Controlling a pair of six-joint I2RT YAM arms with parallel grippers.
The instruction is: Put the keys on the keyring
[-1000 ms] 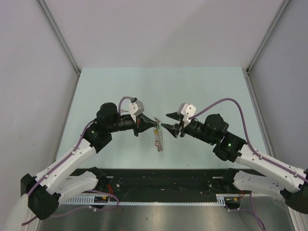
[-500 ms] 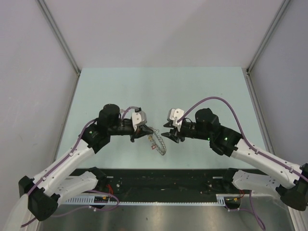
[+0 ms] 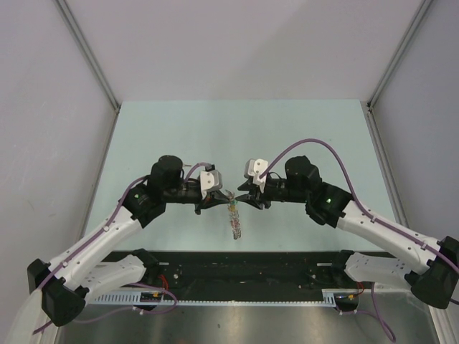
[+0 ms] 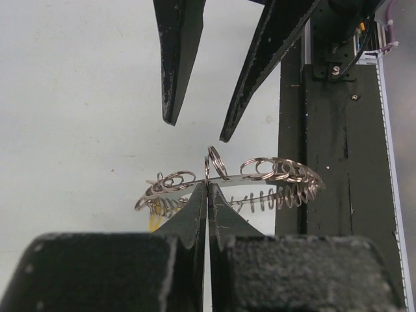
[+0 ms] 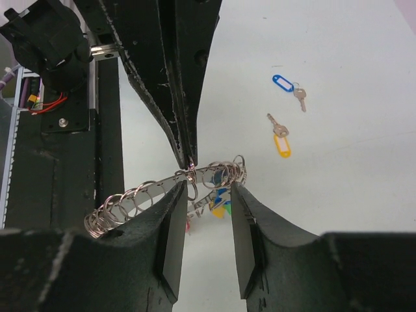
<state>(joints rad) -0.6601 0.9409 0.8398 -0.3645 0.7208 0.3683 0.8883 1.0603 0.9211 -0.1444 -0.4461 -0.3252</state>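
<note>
The keyring (image 3: pixel 235 221) is a grey metal band fringed with many small rings and coloured tags. It hangs between both grippers above the table. My left gripper (image 3: pixel 217 198) is shut on one small ring at the band's top edge, as the left wrist view (image 4: pixel 208 187) shows. My right gripper (image 5: pixel 208 195) is open, its fingertips just short of the keyring band (image 5: pixel 156 190). Two loose keys lie on the table in the right wrist view: one with a blue tag (image 5: pixel 284 83) and one with a yellow tag (image 5: pixel 281 144).
The pale green table (image 3: pixel 179 129) has grey walls on the left, back and right. A black base rail (image 3: pixel 244 269) with cables runs along the near edge, and it also shows in the left wrist view (image 4: pixel 325 162).
My right gripper has moved down beside the keyring, its fingertips just short of the band. My left gripper has turned at the wrist, and the ring swung out and hangs down again.
</note>
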